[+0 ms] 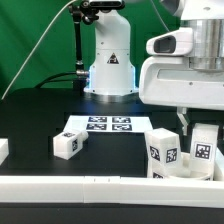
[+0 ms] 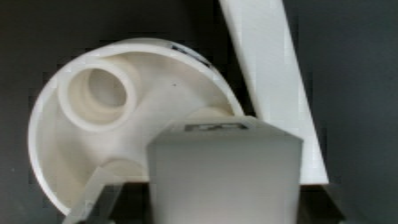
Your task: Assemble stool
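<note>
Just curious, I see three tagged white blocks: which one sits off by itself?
The leg at the exterior view's left of the marker board; the other two legs stand side by side at the exterior view's right.

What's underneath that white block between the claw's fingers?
The round white seat, with one hole showing. The leg hides the part straight below it, so contact cannot be seen.

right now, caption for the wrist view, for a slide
Gripper holds a white stool leg in front of the round seat, socket hole showing, long white bar beside it.
</note>
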